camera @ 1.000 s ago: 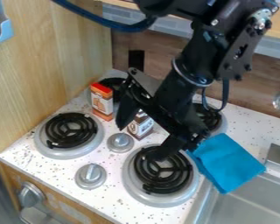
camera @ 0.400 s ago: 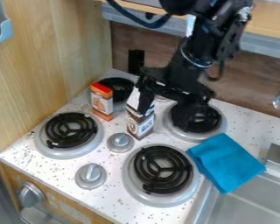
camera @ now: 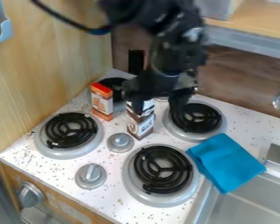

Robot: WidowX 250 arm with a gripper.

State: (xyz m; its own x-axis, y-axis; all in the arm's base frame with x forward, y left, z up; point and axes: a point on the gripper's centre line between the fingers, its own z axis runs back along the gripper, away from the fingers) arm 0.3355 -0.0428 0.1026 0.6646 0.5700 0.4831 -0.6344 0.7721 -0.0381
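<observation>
Black gripper (camera: 159, 106) hangs over the brown-and-white carton (camera: 141, 121).

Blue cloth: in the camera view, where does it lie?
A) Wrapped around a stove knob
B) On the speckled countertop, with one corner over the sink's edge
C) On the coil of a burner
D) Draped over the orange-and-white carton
B: the blue cloth lies on the speckled countertop to the right of the burners, its lower corner reaching over the edge of the sink.
</observation>
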